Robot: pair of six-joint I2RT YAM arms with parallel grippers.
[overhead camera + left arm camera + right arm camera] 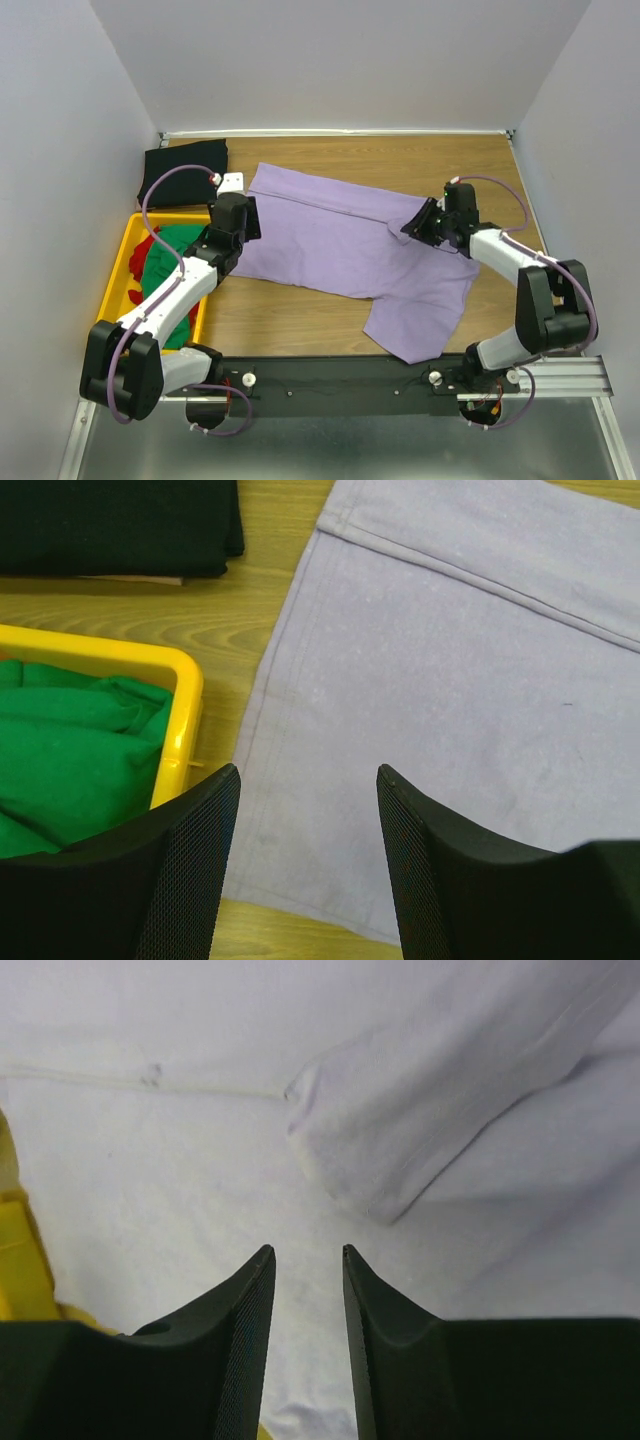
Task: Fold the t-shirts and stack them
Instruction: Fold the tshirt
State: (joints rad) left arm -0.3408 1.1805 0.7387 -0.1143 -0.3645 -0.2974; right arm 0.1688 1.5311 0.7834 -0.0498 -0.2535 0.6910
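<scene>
Large lavender cloth t-shirt (330, 250) spread on wooden counter (290, 325). Left hand (308, 775) partly open over its edge, empty. Right hand (305, 1250) narrowly parted, empty, by folded flap (370, 1140).

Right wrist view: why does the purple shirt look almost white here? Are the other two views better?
Right wrist view: the lavender t-shirt is overexposed, nearly white, with a soft shadow beside its folded flap. Left wrist view: truer lavender-grey colour, hem stitching sharp, mesh texture of the left gripper readable. Top view: even light, no glare.
</scene>
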